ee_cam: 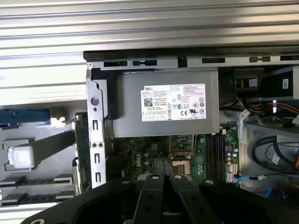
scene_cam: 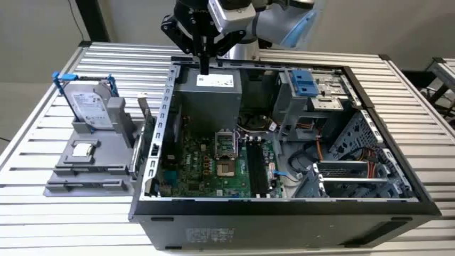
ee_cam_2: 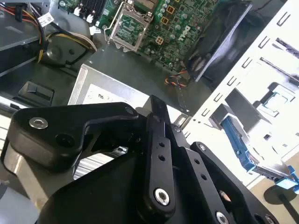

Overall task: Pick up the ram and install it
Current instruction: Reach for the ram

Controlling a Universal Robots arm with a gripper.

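Above the back edge of the open black computer case (scene_cam: 284, 213), over its grey metal power-supply box (scene_cam: 210, 93), the black claw (scene_cam: 204, 66) hangs with its fingers pressed together, and I can see nothing pinched between them. The ram (scene_cam: 124, 120), a long, narrow grey-green circuit-board stick, appears to lie lengthwise on its long edge in a low slot of the grey plastic holder (scene_cam: 85, 176) on the ribbed metal table (scene_cam: 42, 224). It is at the holder's front, apart from the silver hard drive in its blue-handled frame (scene_cam: 91, 106) and well apart from the claw. I judge the ram light, stiff and thin, yet fragile. It is best gripped across its flat faces near the free upper edge, since a hard squeeze or twist could crack it.
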